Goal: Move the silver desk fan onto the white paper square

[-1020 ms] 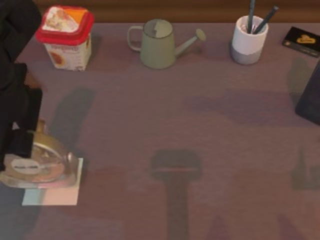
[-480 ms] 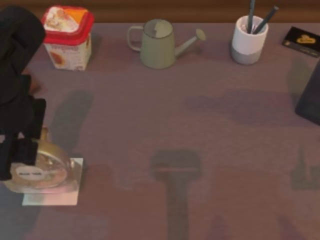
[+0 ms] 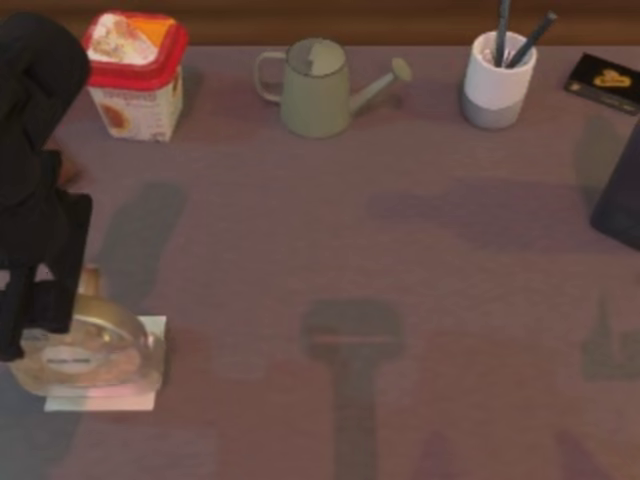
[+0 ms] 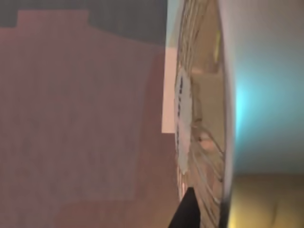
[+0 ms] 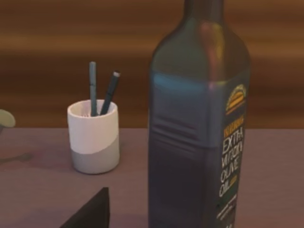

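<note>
So the left tool [image 3: 40,310] looks clamped on the fan [image 3: 85,350], resting it over the paper [image 3: 140,398] near-left. Right tool's only partly in view, can't tell.

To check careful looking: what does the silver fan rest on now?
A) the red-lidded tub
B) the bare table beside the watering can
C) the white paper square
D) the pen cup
C: the fan sits over the paper square at the table's left, under the left arm.
</note>
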You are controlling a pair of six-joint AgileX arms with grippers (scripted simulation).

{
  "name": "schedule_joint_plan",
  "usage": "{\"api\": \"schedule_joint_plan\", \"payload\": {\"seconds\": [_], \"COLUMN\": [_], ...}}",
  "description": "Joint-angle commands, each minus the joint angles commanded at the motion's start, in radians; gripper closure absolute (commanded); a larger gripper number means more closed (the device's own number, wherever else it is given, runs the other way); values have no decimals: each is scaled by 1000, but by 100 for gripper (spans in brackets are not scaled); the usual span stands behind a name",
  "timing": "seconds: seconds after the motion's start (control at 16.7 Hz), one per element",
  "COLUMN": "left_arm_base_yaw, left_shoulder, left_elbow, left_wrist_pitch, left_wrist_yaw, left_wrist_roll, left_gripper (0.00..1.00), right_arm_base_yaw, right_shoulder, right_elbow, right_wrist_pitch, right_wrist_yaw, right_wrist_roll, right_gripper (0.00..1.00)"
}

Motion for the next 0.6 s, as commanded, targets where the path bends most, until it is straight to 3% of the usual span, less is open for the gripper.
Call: {"api": "schedule_joint_plan", "payload": {"seconds": [0.24,0.6], "left_arm_base_yaw": [0,0], "left_shoulder": [0,0], "left_elbow": [0,0], "left_wrist_pitch": [0,0], "left_wrist_yaw": [0,0], "left_wrist_roll": [0,0], "left_gripper": [2,0], "right_arm_base_yaw": [0,0], "right_shoulder": [0,0], "right_elbow": [0,0], "right_wrist_pitch": [0,0], "right_wrist_yaw": [0,0], "right_wrist_roll": [0,0], "right_gripper": [0,0]}}
